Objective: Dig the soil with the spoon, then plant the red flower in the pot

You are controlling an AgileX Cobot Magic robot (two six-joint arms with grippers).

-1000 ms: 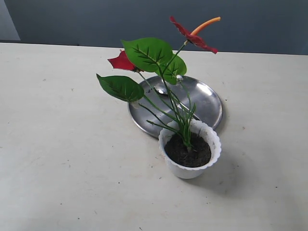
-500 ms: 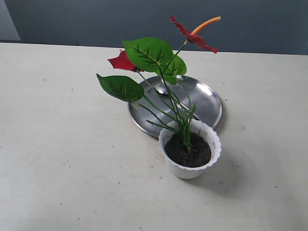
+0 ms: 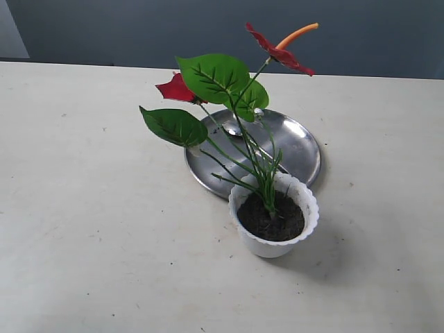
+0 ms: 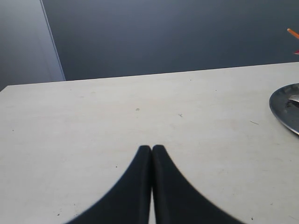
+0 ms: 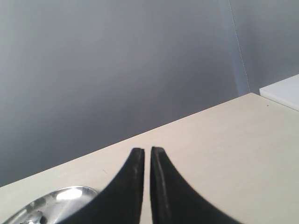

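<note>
The red flower stands upright in the pot, its stems sunk into the dark soil. Broad green leaves spread to the left, and a second bloom with an orange spike rises at the top. Behind the pot, the spoon lies on the steel plate, partly hidden by the stems. Neither gripper shows in the exterior view. My left gripper is shut and empty over bare table, away from the plate. My right gripper is shut to a thin slit with nothing in it, hanging above the table.
The pale table runs to a dark grey wall at the back. In the right wrist view the plate's rim shows beside the fingers, and a white surface lies past the table's edge.
</note>
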